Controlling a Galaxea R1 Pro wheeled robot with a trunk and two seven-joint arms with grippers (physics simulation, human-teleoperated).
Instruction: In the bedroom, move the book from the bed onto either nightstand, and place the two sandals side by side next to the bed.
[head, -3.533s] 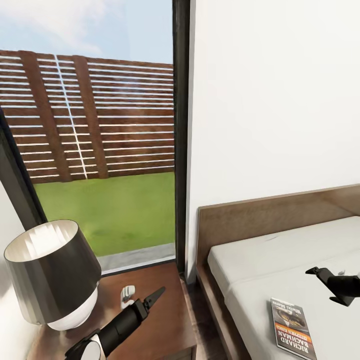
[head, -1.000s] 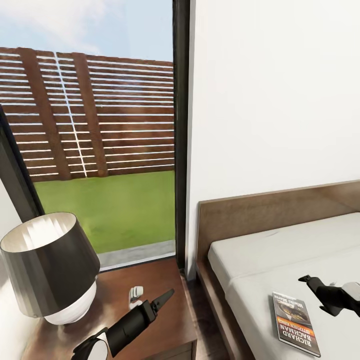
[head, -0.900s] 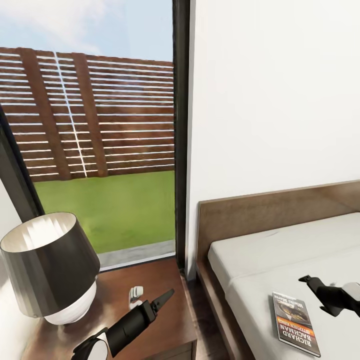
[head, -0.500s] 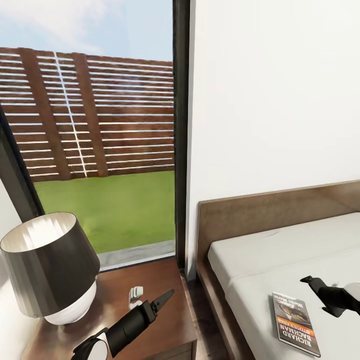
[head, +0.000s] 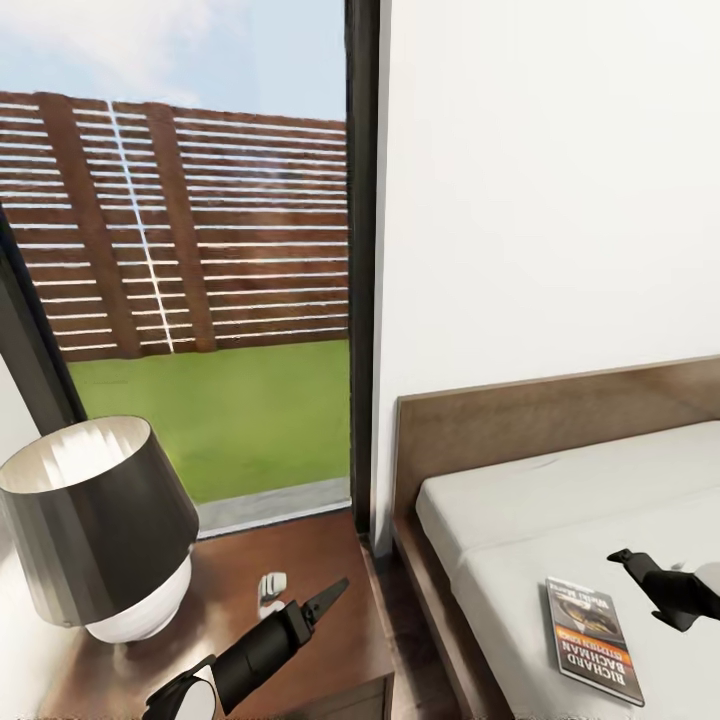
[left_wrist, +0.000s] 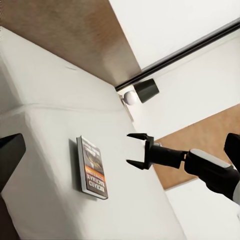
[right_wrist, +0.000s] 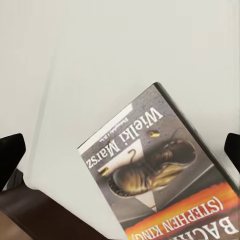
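The book (head: 592, 640) lies flat on the bed's pale mattress (head: 560, 500), close to the edge by the nightstand (head: 330, 560); its dark cover with an orange band fills much of the right wrist view (right_wrist: 160, 170). My right gripper (head: 650, 588) hovers open just beside and above the book, touching nothing, and the left wrist view shows its two fingers spread (left_wrist: 137, 149) next to the book (left_wrist: 92, 167). My left gripper (head: 322, 598) is open and empty above the nightstand top. The sandals are out of view.
A lamp with a dark shade (head: 100, 520) stands on the nightstand. The brown headboard (head: 520, 420) meets the white wall. A tall black-framed window (head: 362, 260) looks onto grass and a fence.
Over the last seconds my right gripper has come down closer to the book and stayed open. The head view has shifted slightly. The book has kept its place, and the left arm has shifted a little to the right.
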